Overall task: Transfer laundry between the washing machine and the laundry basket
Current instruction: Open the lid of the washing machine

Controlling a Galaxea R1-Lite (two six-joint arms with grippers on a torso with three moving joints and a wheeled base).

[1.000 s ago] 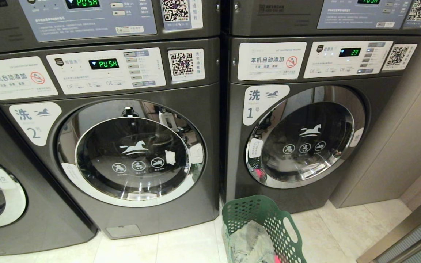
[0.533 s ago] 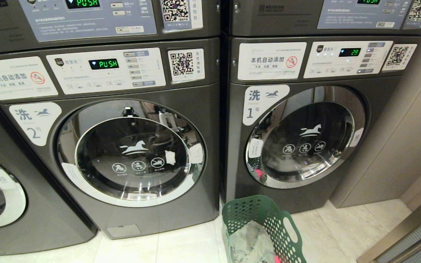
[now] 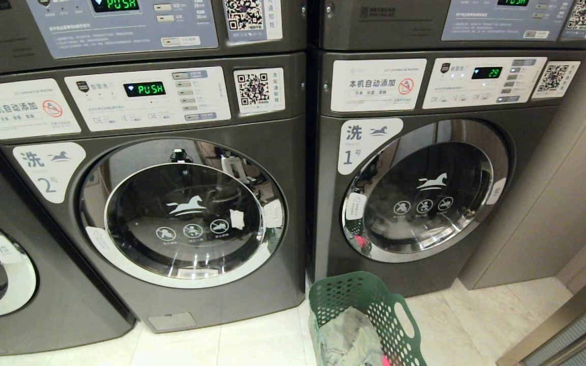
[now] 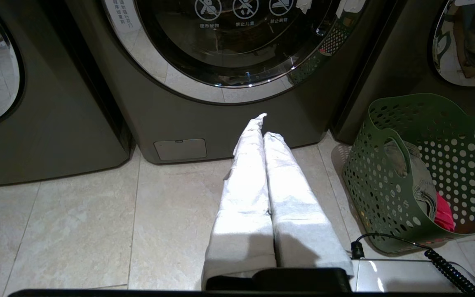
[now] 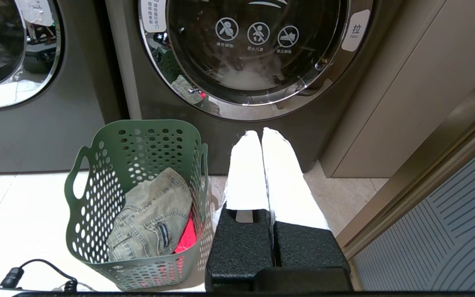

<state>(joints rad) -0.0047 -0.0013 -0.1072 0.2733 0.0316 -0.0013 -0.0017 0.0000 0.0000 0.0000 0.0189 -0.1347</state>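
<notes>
Head view looks down at washing machine (image 3: 171, 203) front; both wrist views face forward, sharing the laundry basket (image 4: 419, 173) (image 5: 138, 136) on the floor.

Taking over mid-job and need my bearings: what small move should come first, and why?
Probably bring the left pincer up toward the closed door of the washing machine labelled 2. The laundry basket already holds clothes, the door must be opened before loading, and both pincers, the right pincer too, are shut, empty and well above the floor.
</notes>
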